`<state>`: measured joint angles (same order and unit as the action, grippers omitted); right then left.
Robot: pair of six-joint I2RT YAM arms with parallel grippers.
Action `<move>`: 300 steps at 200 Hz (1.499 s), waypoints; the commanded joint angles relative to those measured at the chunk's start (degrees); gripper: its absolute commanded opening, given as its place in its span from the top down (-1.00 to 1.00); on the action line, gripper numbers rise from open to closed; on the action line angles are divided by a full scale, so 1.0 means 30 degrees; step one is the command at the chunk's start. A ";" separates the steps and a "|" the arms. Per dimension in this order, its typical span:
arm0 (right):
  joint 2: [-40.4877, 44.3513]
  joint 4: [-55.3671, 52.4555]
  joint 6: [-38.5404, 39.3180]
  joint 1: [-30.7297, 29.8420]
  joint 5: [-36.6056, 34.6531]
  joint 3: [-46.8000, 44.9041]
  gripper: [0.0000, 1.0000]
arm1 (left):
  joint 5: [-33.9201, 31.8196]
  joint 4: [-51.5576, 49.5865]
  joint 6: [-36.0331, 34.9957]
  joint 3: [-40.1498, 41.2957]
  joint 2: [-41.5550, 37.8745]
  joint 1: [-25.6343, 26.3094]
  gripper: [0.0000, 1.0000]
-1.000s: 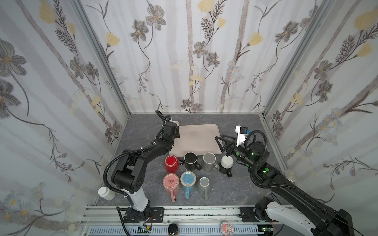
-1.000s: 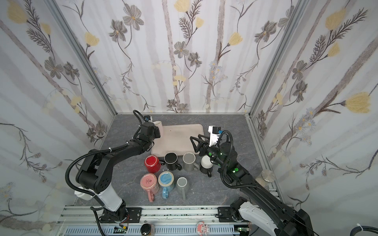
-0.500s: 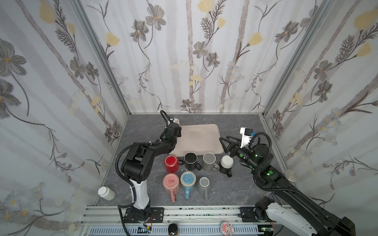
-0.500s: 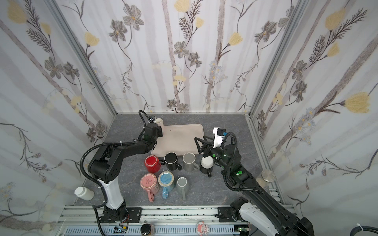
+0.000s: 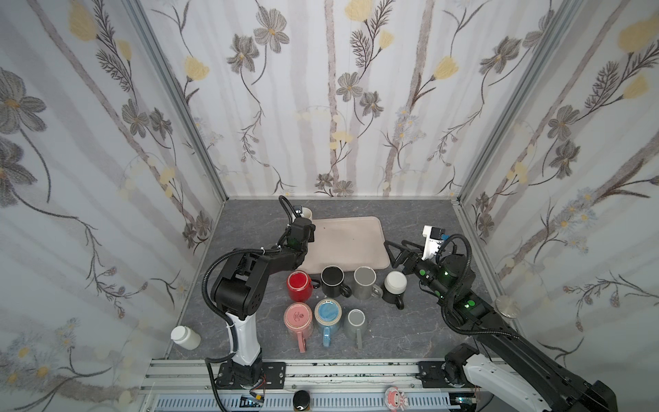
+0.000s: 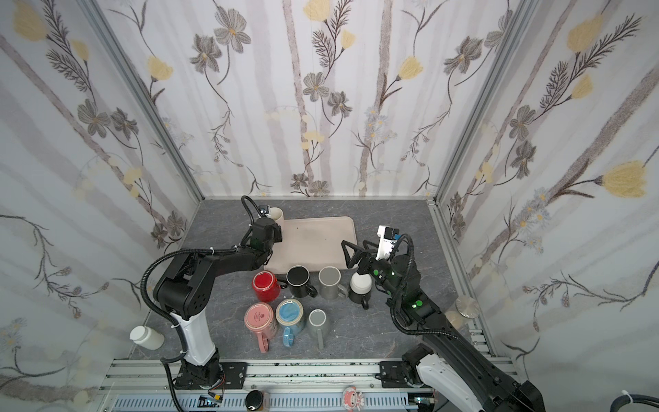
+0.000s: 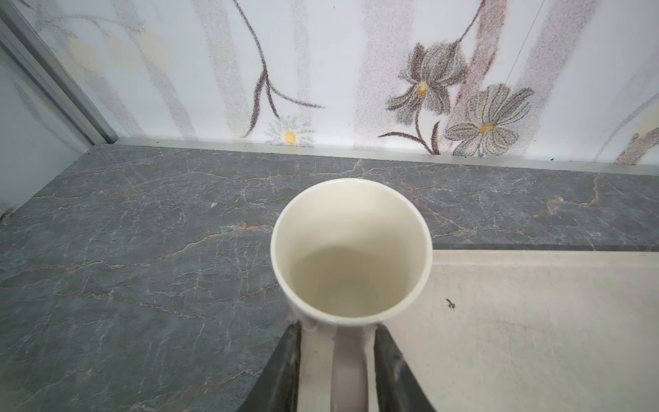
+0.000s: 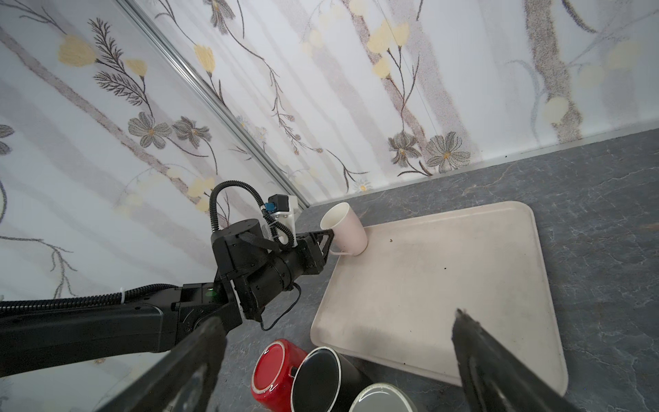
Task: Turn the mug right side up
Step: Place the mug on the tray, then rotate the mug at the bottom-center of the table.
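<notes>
Both claws are spread: left claw [image 7: 338, 328] straddles the handle [image 7: 349, 374] of the upright cream mug [image 7: 351, 249], seemingly releasing it on the tray [image 7: 535, 321]; right claw [image 8: 337, 317] hovers clear.

Cream mug [image 8: 344, 230] upright on tray [image 8: 445, 285] corner

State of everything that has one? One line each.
cream mug: upright, on tray corner
left gripper: open, fingers either side of mug handle, not touching
right gripper: open, empty
pink mug: upside down, base stamp showing
</notes>
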<state>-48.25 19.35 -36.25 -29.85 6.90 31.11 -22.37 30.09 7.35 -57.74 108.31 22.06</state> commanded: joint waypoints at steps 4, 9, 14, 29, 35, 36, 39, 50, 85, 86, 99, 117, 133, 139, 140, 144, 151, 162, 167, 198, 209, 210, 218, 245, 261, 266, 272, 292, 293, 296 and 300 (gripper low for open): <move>-0.0476 0.0520 -0.1043 0.0247 0.1043 0.0168 -0.99 | -0.0305 0.0505 0.0375 0.0401 -0.0660 -0.0001 0.09; -0.0709 0.0011 -0.0977 0.0315 0.1247 0.0436 -0.99 | -0.0292 0.0425 0.0480 0.0483 -0.0853 0.0022 0.03; -0.0949 -0.0624 -0.0819 0.0364 0.1393 0.0773 -0.99 | -0.0270 0.0405 0.0604 0.0529 -0.1112 0.0022 -0.01; -0.1538 -0.2000 -0.0368 0.0485 0.1502 0.1365 -0.99 | -0.0117 0.0364 0.1106 0.0775 -0.2050 0.0025 -0.12; -0.1636 -0.2321 -0.0287 0.0496 0.1487 0.1434 -0.99 | -0.0073 0.0406 0.1374 0.0909 -0.2522 0.0028 -0.17; -0.1654 -0.2350 -0.0284 0.0491 0.1499 0.1435 -0.99 | -0.0073 0.0418 0.1424 0.0936 -0.2614 0.0028 -0.17; -0.1683 -0.2474 -0.0248 0.0512 0.1479 0.1454 -0.99 | -0.0054 0.0443 0.1559 0.0993 -0.2833 0.0054 -0.20; -0.1729 -0.2987 -0.0147 0.0536 0.1262 0.1479 -0.99 | -0.0104 0.0425 0.2048 0.1221 -0.3830 0.0166 -0.27; -0.2007 -0.5843 0.0798 0.0516 0.1107 0.2046 -0.99 | 0.1147 -0.0179 0.4701 0.1953 -0.8131 0.0261 -0.54; -0.2015 -0.5913 0.0816 0.0516 0.1147 0.2048 -0.99 | 0.1196 -0.0182 0.4787 0.1971 -0.8201 0.0262 -0.55; -0.2022 -0.6935 0.1140 0.0419 0.1340 0.1987 -1.00 | 0.1941 -0.0763 0.5937 0.2078 -0.9787 0.0262 -0.76; -0.1944 -0.8522 0.1547 -0.0224 0.1294 0.1899 -0.89 | 0.3203 -0.1707 0.7381 0.2152 -1.1619 0.0277 -1.00; -0.1750 -1.0085 0.1708 -0.1823 -0.0037 0.1882 -0.83 | 0.4746 -0.1852 0.8471 0.2717 -1.3291 0.0292 -1.00; -0.1633 -1.0630 0.1712 -0.2592 -0.0800 0.1875 -0.83 | 0.5151 -0.1888 0.8864 0.2986 -1.3873 0.0291 -1.00; -0.1623 -1.0738 0.1712 -0.2723 -0.0934 0.1890 -0.83 | 0.5205 -0.1901 0.8934 0.3059 -1.3929 0.0291 -1.00; -0.1563 -1.1112 0.1606 -0.3212 -0.1430 0.1856 -0.83 | 0.5394 -0.1913 0.9197 0.3285 -1.4360 0.0277 -1.00; -0.1482 -1.1603 0.1407 -0.3899 -0.1898 0.1803 -0.83 | 0.5650 -0.2014 0.9618 0.3689 -1.5061 0.0291 -1.00; -0.1437 -1.2247 0.1035 -0.4748 -0.2012 0.1655 -0.77 | 0.6073 -0.1994 1.0238 0.4372 -1.6043 0.0263 -1.00; -0.1436 -1.2573 0.0789 -0.5120 -0.2008 0.1616 -0.74 | 0.6272 -0.2051 1.0464 0.4631 -1.6454 0.0248 -1.00; -0.1181 -1.3506 -0.1016 -0.8827 -0.2327 0.0987 -0.65 | 0.7695 -0.2604 1.1268 0.5840 -1.8184 0.0283 -1.00; -0.1144 -1.3740 -0.1906 -1.0249 -0.2885 0.0670 -0.64 | 0.8005 -0.2753 1.1582 0.6351 -1.8603 0.0290 -1.00; -0.1129 -1.3773 -0.1987 -1.0375 -0.2929 0.0657 -0.64 | 0.8009 -0.2758 1.1611 0.6397 -1.8623 0.0291 -1.00; -0.1114 -1.3862 -0.2561 -1.1325 -0.3383 0.0547 -0.65 | 0.8135 -0.2752 1.1823 0.6796 -1.8905 0.0292 -1.00; -0.1178 -1.3482 -0.4309 -1.4790 -0.5904 0.0177 -0.66 | 0.8227 -0.2470 1.2203 0.8004 -1.9803 0.0293 -1.00; -0.1955 -1.2919 -0.4867 -1.6064 -0.6837 0.0133 -0.65 | 0.8240 -0.2630 1.2218 0.8387 -2.0182 0.0282 -1.00; -0.2347 -1.2788 -0.5027 -1.6344 -0.7103 0.0189 -0.65 | 0.8291 -0.2648 1.2225 0.8503 -2.0260 0.0291 -1.00; -0.2782 -1.2658 -0.5191 -1.6702 -0.7426 0.0298 -0.65 | 0.8306 -0.2739 1.2196 0.8612 -2.0369 0.0288 -1.00; -0.4795 -1.2642 -0.5471 -1.7714 -0.8578 0.1073 -0.64 | 0.8269 -0.3104 1.2081 0.8880 -2.0562 0.0284 -1.00; -0.4888 -1.2681 -0.5483 -1.7769 -0.8617 0.1137 -0.64 | 0.8273 -0.3124 1.2080 0.8892 -2.0569 0.0288 -1.00; -0.5182 -1.2797 -0.5567 -1.7847 -0.8724 0.1266 -0.64 | 0.8277 -0.3211 1.2080 0.8949 -2.0576 0.0291 -1.00; -0.5552 -1.2945 -0.5660 -1.7914 -0.8834 0.1416 -0.63 | 0.8228 -0.3271 1.2080 0.8987 -2.0628 0.0306 -1.00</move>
<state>-60.20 -20.27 -49.71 -81.62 -12.88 32.93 1.87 21.12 42.70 -31.46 47.00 22.94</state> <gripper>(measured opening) 0.825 0.994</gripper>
